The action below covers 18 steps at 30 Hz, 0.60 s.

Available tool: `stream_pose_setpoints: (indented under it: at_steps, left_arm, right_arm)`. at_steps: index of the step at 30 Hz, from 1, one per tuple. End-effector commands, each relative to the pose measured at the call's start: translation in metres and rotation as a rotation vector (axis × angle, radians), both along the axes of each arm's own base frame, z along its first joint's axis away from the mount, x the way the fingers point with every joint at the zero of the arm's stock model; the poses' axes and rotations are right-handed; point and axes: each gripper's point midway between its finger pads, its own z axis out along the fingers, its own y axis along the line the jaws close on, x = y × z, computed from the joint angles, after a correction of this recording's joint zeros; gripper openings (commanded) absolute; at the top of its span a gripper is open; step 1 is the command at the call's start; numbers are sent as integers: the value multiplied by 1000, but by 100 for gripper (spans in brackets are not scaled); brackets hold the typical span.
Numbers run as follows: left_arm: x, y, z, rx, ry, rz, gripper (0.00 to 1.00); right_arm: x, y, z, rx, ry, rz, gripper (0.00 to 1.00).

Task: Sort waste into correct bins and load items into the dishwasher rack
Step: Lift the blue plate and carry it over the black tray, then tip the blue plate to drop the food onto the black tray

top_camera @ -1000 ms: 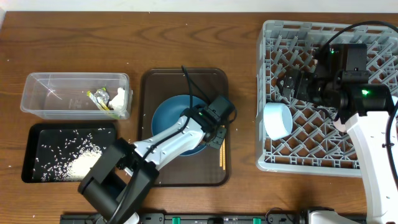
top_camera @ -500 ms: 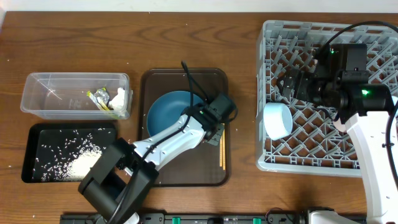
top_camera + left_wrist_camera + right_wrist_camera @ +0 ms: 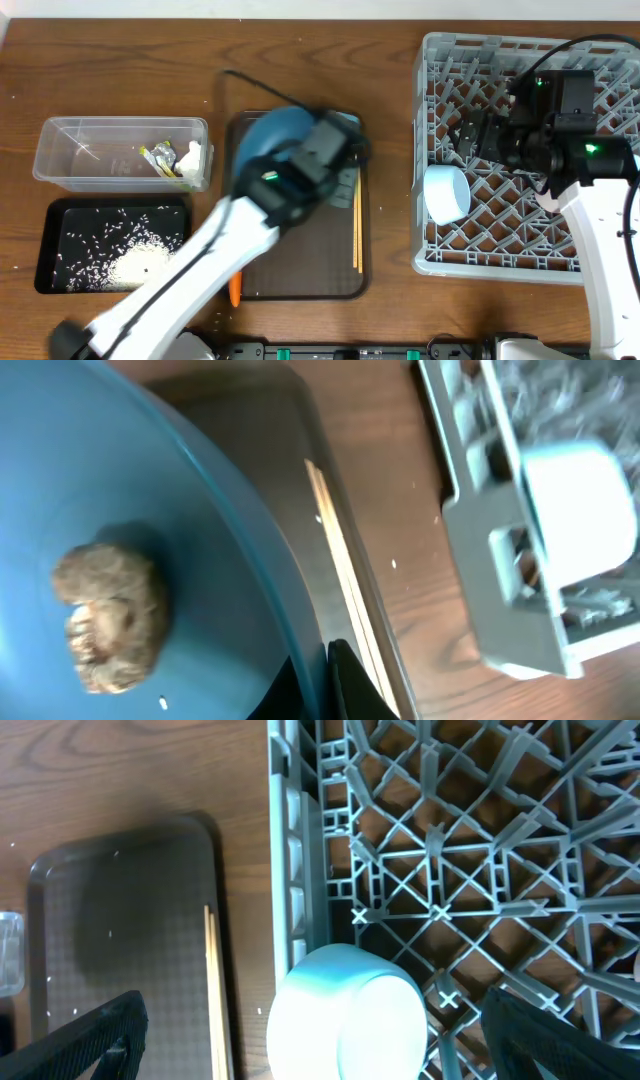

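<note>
My left fingers [image 3: 348, 685] are clamped on the blue plate [image 3: 200, 560] rim with the brown lump [image 3: 108, 615] loose on it, the plate over the serving tray [image 3: 300, 270] at its 12 o'clock end. Carry level to the black tray [image 3: 60, 215] at 8 o'clock and tip only there. My right fingers [image 3: 85, 1040] are spread and empty, over the rack [image 3: 480, 255].

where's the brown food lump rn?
Left wrist view, lower left: brown food lump on the blue plate, over the brown tray; chopsticks lie to the plate's right.
</note>
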Motion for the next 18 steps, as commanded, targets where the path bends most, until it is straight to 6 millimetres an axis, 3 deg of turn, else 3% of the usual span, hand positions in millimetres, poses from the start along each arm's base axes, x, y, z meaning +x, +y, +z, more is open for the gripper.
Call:
stream_pose_setpoints:
  at_steps: [1, 4, 8, 12, 18]
  left_arm:
    - [4, 33, 39, -128, -34, 146, 6]
    - [2, 64, 70, -259, -58, 202, 6]
    - [-7, 123, 94, -367, -79, 331, 6]
    - [-19, 180, 93, -381, -84, 461, 6]
    - [-26, 230, 75, -485, -61, 542, 6]
  right_arm:
    - [2, -6, 3, 4, -6, -25, 99]
    - [2, -6, 3, 4, -7, -25, 99]
    - [2, -6, 3, 4, -6, -25, 99]
    - [2, -6, 3, 7, -5, -30, 99]
    - [2, -6, 3, 17, 0, -43, 99]
